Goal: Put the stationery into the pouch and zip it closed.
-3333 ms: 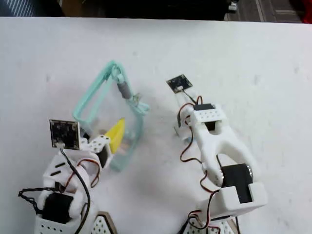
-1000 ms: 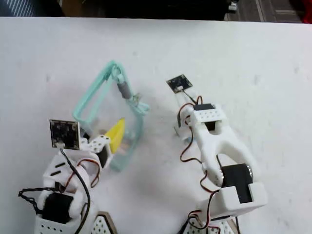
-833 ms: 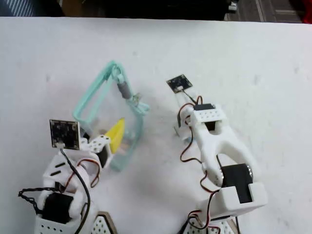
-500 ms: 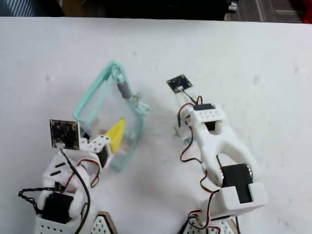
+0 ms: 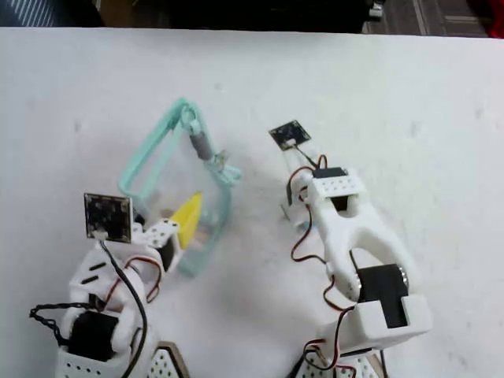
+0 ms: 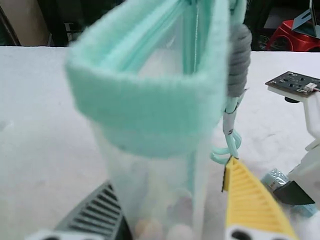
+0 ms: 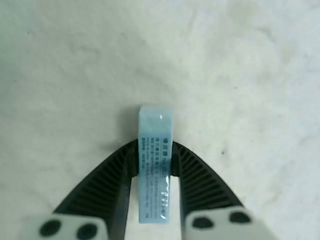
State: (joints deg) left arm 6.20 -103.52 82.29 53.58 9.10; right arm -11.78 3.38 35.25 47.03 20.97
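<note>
From above, the teal-edged clear pouch [image 5: 177, 185] lies on the white table [image 5: 409, 94], with the left gripper [image 5: 177, 228] at its near end and the right gripper [image 5: 295, 214] well off to its side. In the left wrist view, that gripper's grey and yellow fingers are clamped on the pouch's clear wall, a few small items [image 6: 165, 227] sit inside, and the zip pull [image 6: 239, 60] hangs untouched. The right wrist view has its pincer closed on a pale-blue eraser [image 7: 156, 165] standing on the table, so by my reading this piece is yet to go in and the zipping is not started.
</note>
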